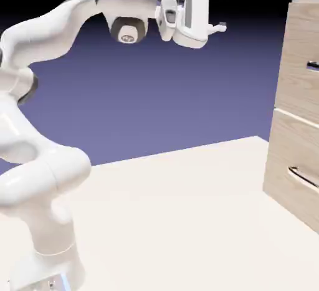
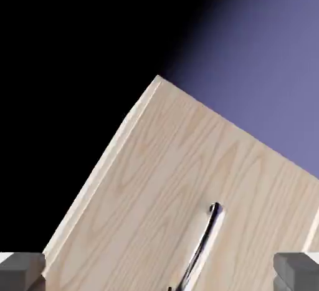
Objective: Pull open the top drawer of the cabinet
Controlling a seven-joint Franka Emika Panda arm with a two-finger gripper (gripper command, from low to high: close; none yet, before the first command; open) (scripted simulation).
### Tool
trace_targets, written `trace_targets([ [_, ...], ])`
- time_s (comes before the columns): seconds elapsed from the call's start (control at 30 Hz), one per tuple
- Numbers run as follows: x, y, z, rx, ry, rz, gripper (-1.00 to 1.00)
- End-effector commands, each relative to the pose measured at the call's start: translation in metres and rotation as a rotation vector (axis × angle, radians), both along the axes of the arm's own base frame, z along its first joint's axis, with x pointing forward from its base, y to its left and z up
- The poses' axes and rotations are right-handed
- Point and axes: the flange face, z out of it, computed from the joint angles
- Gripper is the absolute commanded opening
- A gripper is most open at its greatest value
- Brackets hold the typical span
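Hovering high, well apart from the cabinet (image 1: 298, 96) at the table's (image 1: 187, 221) right edge, the gripper (image 1: 219, 8) was spread wide, holding nothing. Risk as I judged it: the top drawer's (image 1: 299, 59) short silver handle (image 1: 312, 65) left little margin, so a misaligned approach could bump wood or snag the lower drawer's handle (image 1: 303, 179). Exterior view showed both drawers; hand view showed only one wood front and its handle (image 2: 200, 246), tilted.

We saw a pale cream table (image 1: 187, 221) filling the exterior view from nine o'clock round to four o'clock. Above it, toward twelve o'clock, a blue-violet backdrop (image 1: 156, 103) darkened to black.
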Motion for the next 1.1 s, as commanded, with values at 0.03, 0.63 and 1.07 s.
trace_targets([
  [0.03, 0.012, 0.01, 0.002, 0.025, -0.036, 0.008, 0.0],
  [0.63, 0.208, 0.02, -0.089, 0.284, -0.158, 0.171, 0.0],
  [1.07, 0.321, -0.056, -0.192, 0.486, -0.15, 0.23, 0.0],
])
